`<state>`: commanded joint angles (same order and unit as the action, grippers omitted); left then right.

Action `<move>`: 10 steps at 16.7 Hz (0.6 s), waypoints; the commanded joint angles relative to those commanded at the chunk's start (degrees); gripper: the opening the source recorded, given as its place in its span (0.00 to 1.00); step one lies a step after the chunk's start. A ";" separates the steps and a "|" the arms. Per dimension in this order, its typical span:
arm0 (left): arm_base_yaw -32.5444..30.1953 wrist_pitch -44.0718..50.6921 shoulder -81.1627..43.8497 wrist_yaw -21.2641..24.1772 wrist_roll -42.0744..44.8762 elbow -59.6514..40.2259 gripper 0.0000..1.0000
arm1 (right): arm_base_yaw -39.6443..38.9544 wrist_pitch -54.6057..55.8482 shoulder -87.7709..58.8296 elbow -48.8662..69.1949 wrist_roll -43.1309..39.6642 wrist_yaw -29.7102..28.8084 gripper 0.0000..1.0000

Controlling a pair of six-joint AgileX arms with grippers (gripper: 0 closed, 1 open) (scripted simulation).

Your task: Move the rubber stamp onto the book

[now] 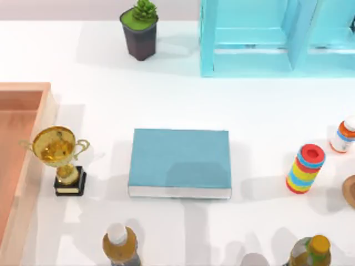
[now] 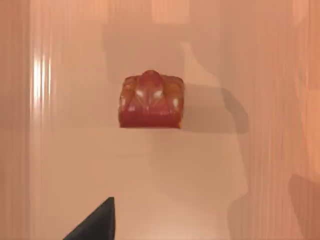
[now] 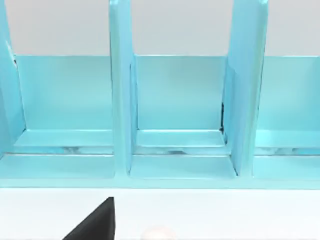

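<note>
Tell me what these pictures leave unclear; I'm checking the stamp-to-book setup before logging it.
- Both arms' jaws: open or shut cannot be told; each wrist view has just a dark tip at its lower edge.
- Rubber stamp: sits on a peach wooden surface in the left wrist view; its distance from the book cannot be judged.
- Brown object: cut by the top view's right edge, unidentifiable.
- Bottles along the top view's bottom edge: cropped.

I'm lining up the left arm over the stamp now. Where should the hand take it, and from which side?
From straight above, which is how the left wrist view looks at it. Close on the two flat sides of the stamp's boxy body, clear of the rounded top, which would likely slip. It lies on its side on the tray floor with free space all round, so the fingers should fit either side.
</note>
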<state>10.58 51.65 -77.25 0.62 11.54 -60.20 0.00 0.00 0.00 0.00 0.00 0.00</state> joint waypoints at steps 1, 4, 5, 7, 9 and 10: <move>0.75 3.07 -5.39 0.00 0.81 -4.39 1.00 | 0.00 0.00 0.00 0.00 0.00 0.00 1.00; 2.70 10.98 -18.43 -0.07 2.95 -15.93 1.00 | 0.00 0.00 0.00 0.00 0.00 0.00 1.00; 3.23 13.09 -21.62 -0.13 3.53 -19.02 1.00 | 0.00 0.00 0.00 0.00 0.00 0.00 1.00; 4.06 16.46 -26.31 -0.28 4.44 -23.88 1.00 | 0.00 0.00 0.00 0.00 0.00 0.00 1.00; 4.55 18.60 -28.87 -0.41 5.00 -26.84 1.00 | 0.00 0.00 0.00 0.00 0.00 0.00 1.00; 4.66 19.10 -29.41 -0.45 5.12 -27.51 1.00 | 0.00 0.00 0.00 0.00 0.00 0.00 1.00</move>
<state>15.24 70.75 -106.66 0.18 16.66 -87.71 0.00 0.00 0.00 0.00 0.00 0.00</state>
